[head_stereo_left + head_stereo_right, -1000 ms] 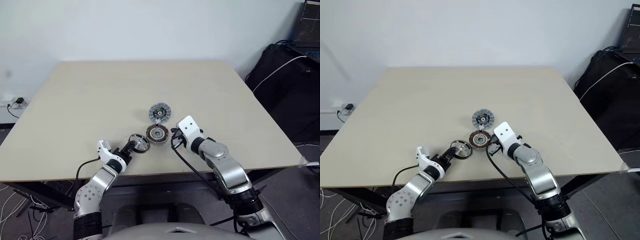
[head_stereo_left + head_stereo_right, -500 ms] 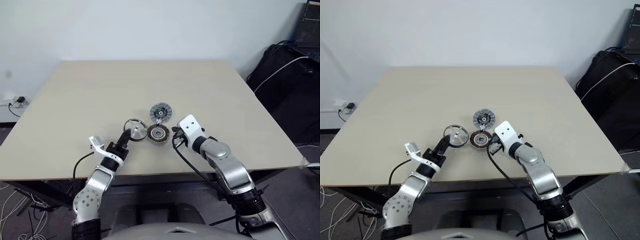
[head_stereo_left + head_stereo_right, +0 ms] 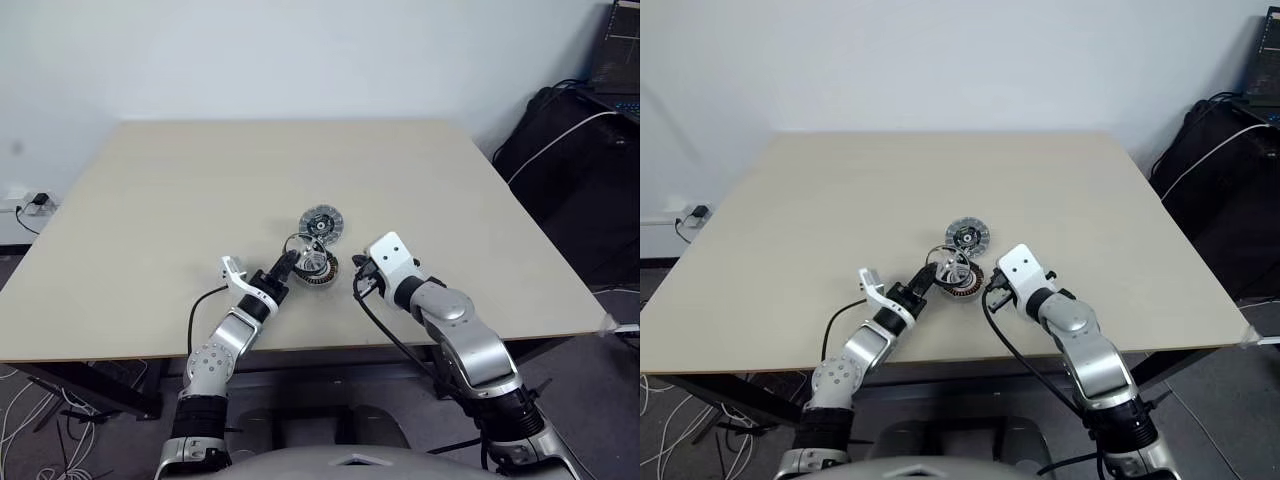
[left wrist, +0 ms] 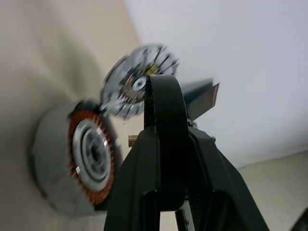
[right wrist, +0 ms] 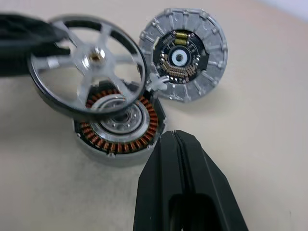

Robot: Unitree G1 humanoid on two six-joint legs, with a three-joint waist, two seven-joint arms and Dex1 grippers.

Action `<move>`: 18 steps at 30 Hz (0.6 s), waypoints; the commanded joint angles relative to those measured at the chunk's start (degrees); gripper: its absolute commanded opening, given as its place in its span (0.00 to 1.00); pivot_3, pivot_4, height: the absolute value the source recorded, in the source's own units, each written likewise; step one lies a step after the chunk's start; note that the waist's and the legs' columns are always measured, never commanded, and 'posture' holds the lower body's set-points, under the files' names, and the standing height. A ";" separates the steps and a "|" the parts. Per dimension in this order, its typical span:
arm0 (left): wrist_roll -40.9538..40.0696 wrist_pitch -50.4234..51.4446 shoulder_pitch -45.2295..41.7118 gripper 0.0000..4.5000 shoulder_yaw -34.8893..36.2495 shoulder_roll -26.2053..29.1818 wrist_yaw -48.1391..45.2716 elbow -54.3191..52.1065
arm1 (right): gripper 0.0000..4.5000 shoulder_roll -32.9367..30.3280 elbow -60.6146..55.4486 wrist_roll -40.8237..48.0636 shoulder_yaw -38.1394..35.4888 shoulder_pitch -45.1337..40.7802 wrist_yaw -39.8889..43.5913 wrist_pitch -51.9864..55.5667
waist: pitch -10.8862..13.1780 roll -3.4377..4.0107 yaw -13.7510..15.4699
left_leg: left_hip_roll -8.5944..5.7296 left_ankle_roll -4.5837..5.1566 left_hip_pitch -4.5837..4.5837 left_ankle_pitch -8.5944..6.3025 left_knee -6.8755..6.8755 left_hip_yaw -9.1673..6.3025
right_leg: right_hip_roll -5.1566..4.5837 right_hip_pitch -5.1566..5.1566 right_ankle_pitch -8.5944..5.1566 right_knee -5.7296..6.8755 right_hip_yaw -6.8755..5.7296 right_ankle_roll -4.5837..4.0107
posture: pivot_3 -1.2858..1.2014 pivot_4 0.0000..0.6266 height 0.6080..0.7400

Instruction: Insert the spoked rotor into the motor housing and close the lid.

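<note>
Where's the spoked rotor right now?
In the head views the spoked rotor is held by the left gripper, tilted just above the motor housing, near the lid.

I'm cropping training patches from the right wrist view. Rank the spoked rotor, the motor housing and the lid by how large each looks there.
1. Spoked rotor, but it is held above the table, nearer the camera, so its lead is unsure.
2. Motor housing and lid look about alike; the rotor covers part of the housing, so no ranking between them.
</note>
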 commanded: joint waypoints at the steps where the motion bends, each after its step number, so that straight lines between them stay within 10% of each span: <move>1: -0.60 0.44 -4.14 0.10 -1.26 -9.08 -1.68 1.33 | 0.00 -0.19 -3.47 0.11 -1.87 -0.06 -0.82 0.24 | 0.00 0.00 0.00 | 0.00 0.00 0.00 0.00 0.01 0.00 | 0.00 0.00 0.01 0.01 0.00 0.01 | 0.52 0.00 1.00; 18: 1.70 0.27 -7.71 0.10 -0.40 -9.66 -1.94 9.67 | 0.00 -0.52 -5.03 0.17 -2.33 0.41 -1.62 1.47 | 0.00 0.00 -0.05 | -0.01 0.02 -0.08 0.00 0.09 -0.05 | 0.02 -0.01 0.07 0.01 -0.01 0.12 | 0.52 0.00 1.00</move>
